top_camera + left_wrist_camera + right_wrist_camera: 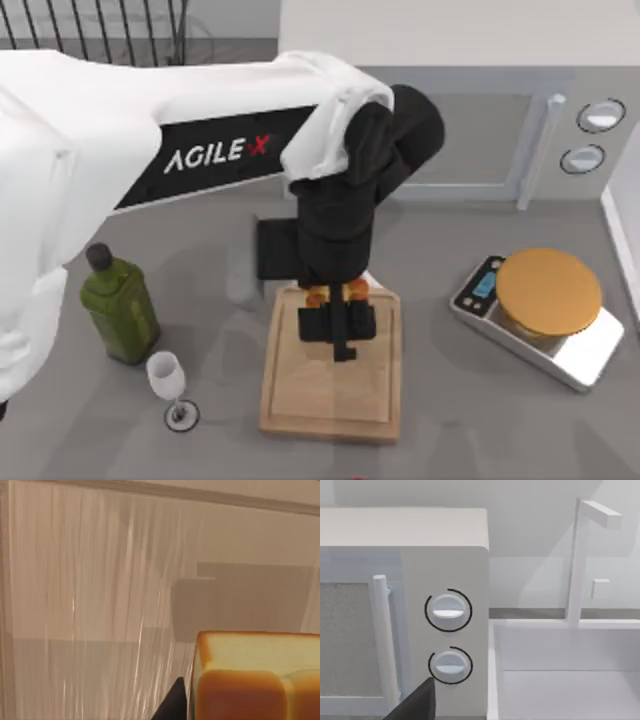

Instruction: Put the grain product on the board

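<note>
Left arm reaching in from the top view's left, across the table, wrist turned down over the cutting board (330, 400). Left gripper (337, 292) poised above the board's far end, the short end nearer the microwave (470, 140). Fingers pinching the bread chunk (336, 291): golden-orange bits peeking out either side of the black gripper body. In the left wrist view, same bread chunk (255, 680) close up, pale crumb face over a browner crust, one dark fingertip (172, 705) just beside it, light wood grain of the board (90, 605) underneath.

Whether bread touches the wood or hangs just above: cannot tell; gripper shadow falls on the board right below.

Step in hand, by judgement: carry finished or nearly so, placement phase. Bread already over the board, inside the grooved border, toward the far edge.

Next move likely calls for: short descent until the chunk seats flat, then spreading the fingers, then a straight lift so the bread is not dragged or tipped off the near rim.

Right arm parked; its wrist view facing the microwave dials (448, 611), a dark fingertip (417, 702) at the frame edge, finger state cannot tell.

Elsewhere: green bottle (118, 310) and wine glass (168, 380) left of the board, kitchen scale (540, 315) to its right, all apart from the work.
</note>
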`<action>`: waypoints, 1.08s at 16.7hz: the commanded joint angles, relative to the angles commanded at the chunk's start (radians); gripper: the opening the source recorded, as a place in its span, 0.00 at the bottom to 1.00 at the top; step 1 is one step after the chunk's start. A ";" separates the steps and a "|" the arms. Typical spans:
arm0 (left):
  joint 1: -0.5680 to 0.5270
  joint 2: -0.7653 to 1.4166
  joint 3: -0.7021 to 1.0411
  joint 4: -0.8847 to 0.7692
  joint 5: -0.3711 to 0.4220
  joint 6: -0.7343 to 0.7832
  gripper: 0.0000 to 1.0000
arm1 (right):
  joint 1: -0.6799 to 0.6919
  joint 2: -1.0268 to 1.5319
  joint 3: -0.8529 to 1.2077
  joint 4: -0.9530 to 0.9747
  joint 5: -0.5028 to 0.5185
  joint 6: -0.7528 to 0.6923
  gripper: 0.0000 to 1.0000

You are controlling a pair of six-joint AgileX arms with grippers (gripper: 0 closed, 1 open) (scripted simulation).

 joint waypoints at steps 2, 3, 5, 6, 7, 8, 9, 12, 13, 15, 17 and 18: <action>-0.001 0.002 -0.012 0.022 0.000 0.001 0.00 | 0.000 0.000 0.000 0.000 0.000 0.000 1.00; -0.001 0.006 -0.018 0.031 -0.001 0.001 0.00 | 0.000 0.000 0.000 0.000 0.000 0.000 1.00; -0.001 0.017 -0.032 0.043 -0.002 0.001 0.00 | 0.000 0.000 0.000 0.000 0.000 0.000 1.00; -0.001 0.021 -0.036 0.045 -0.002 0.000 0.00 | 0.000 0.000 0.000 0.000 0.000 0.000 1.00; -0.001 0.021 -0.036 0.045 -0.002 0.000 0.00 | 0.000 0.000 0.000 0.000 0.000 0.000 1.00; -0.001 0.021 -0.036 0.045 -0.002 0.000 0.00 | 0.000 0.000 0.000 0.000 0.000 0.000 1.00; -0.001 0.021 -0.036 0.045 -0.002 0.000 0.00 | 0.000 0.000 0.000 0.000 0.000 0.000 1.00; -0.001 0.021 -0.036 0.045 -0.002 0.000 0.15 | 0.000 0.000 0.000 0.000 0.000 0.000 1.00; -0.001 0.021 -0.036 0.045 -0.002 0.000 0.23 | 0.000 0.000 0.000 0.000 0.000 0.000 1.00; -0.001 0.021 -0.036 0.045 -0.002 0.000 0.38 | 0.000 0.000 0.000 0.000 0.000 0.000 1.00; -0.001 0.021 -0.036 0.045 -0.002 0.000 0.53 | 0.000 0.000 0.000 0.000 0.000 0.000 1.00; -0.001 0.021 -0.036 0.045 -0.002 0.000 0.60 | 0.000 0.000 0.000 0.000 0.000 0.000 1.00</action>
